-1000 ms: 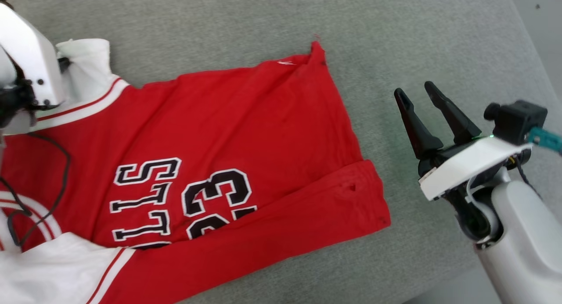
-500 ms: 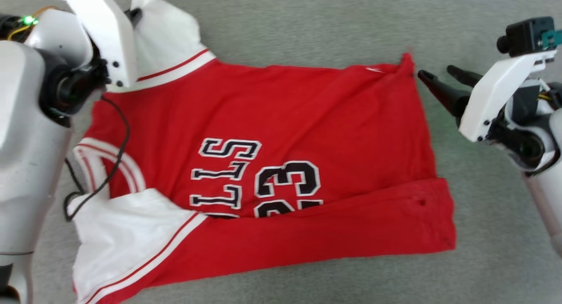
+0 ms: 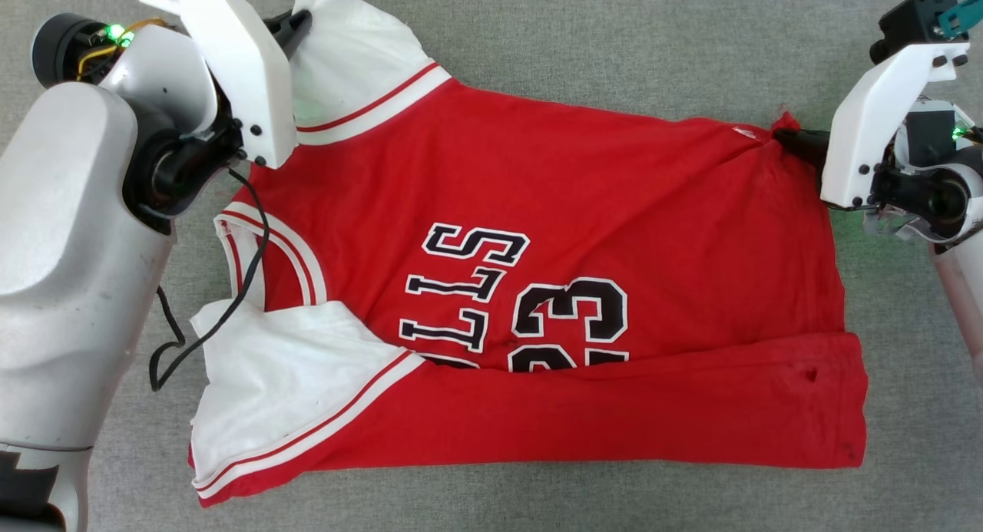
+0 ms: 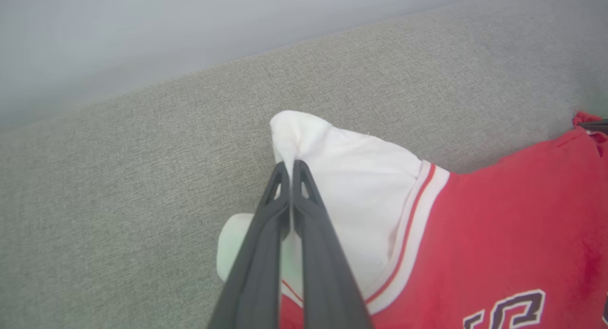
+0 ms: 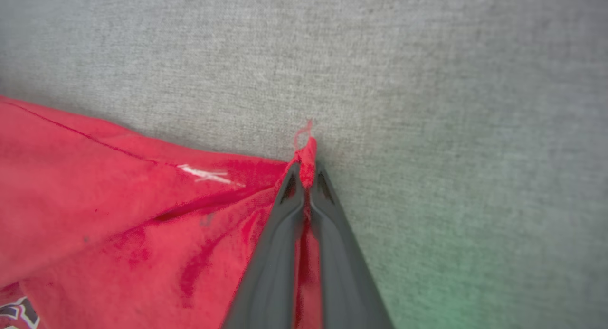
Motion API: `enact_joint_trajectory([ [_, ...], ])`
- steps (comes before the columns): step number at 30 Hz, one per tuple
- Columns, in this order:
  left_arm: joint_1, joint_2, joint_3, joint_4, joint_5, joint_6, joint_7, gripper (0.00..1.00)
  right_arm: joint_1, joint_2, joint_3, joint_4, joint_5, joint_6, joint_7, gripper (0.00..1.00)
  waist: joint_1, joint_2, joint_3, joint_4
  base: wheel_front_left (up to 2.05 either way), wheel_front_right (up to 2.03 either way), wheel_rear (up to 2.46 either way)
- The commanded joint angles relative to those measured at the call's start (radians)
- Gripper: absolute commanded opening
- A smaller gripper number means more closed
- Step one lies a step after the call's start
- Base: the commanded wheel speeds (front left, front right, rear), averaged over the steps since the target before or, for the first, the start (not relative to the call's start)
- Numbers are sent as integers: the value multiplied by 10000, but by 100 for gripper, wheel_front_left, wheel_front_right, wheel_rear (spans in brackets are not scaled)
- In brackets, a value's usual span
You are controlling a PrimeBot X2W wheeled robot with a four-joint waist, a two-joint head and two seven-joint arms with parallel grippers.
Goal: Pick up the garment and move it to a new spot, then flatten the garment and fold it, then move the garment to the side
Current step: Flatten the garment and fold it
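As the garment (image 3: 537,171) lies print-side up, it reads "LLS" and "23".

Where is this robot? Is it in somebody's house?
Hard to tell, probably a robot practice room. A red jersey lies spread on a plain grey fabric surface, with a pale blank wall behind it.

Bright, even, shadowless light — soft blur in wrist views
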Motion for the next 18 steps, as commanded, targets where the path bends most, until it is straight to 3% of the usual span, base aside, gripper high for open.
enact_joint_trajectory([
  [1, 98, -32, 15, 57, -41, -47, -91, 0, 538, 300, 404, 308, -24, -2, 185, 0, 1, 0, -46, -25, 0, 0, 0],
  [9, 826, 22, 453, 308, -425, -4, -992, 0, 253, -348, 590, -1049, -444, -5, -1263, 0, 1, 0, -752, -201, 0, 0, 0],
  [18, 3530, 365, 1351, -657, -1285, 488, -2202, 0, 1924, -922, 414, -2430, -508, -6, -2439, 0, 1, 0, -2031, -186, 0, 0, 0],
])
